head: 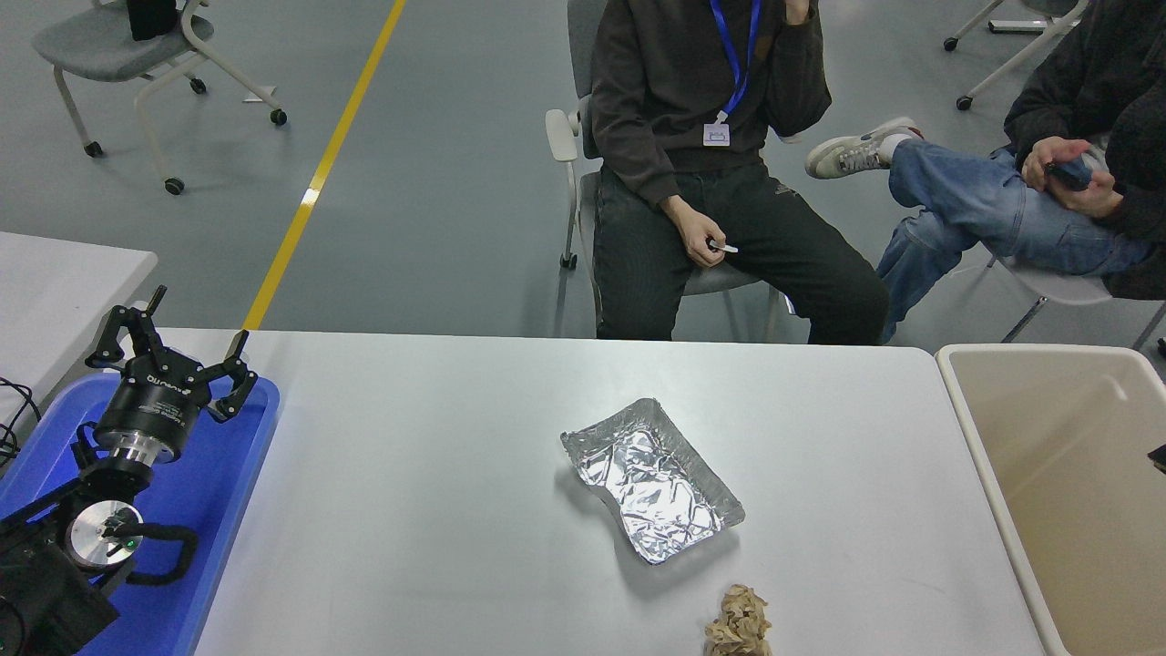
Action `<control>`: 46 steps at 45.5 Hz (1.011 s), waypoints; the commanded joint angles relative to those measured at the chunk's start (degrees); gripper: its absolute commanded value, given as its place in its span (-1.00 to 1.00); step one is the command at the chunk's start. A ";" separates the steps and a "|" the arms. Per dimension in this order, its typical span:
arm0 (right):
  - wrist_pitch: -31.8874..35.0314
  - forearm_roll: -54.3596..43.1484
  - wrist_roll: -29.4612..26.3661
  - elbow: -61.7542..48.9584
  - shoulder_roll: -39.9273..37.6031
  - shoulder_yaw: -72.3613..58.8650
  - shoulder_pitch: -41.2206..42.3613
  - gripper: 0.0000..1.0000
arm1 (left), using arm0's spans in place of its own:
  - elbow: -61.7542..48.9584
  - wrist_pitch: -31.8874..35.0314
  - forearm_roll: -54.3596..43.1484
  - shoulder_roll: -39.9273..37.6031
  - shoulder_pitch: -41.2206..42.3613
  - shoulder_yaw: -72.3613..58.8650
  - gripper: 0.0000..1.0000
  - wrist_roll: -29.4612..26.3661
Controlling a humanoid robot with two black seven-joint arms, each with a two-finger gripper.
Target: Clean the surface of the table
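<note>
Two items litter the surface [410, 474]: foil tray [651, 478], paper wad [738, 624] at near edge. Left gripper [173, 351] parked, jaws spread; grasp the tray rim.

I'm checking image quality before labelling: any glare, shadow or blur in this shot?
Head view: sharp throughout, lighting even; the crumpled foil tray glints brightly but shows no blown-out glare; it casts a soft shadow on the table surface; the brown paper wad is cut off by the bottom edge.

Left arm [55, 547] parked lower left, left gripper [173, 351] jaws spread
</note>
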 commanded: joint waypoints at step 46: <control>1.45 2.95 1.58 42.84 -2.15 67.23 -16.04 1.00 | 0.00 0.01 0.00 0.01 0.00 0.00 1.00 0.00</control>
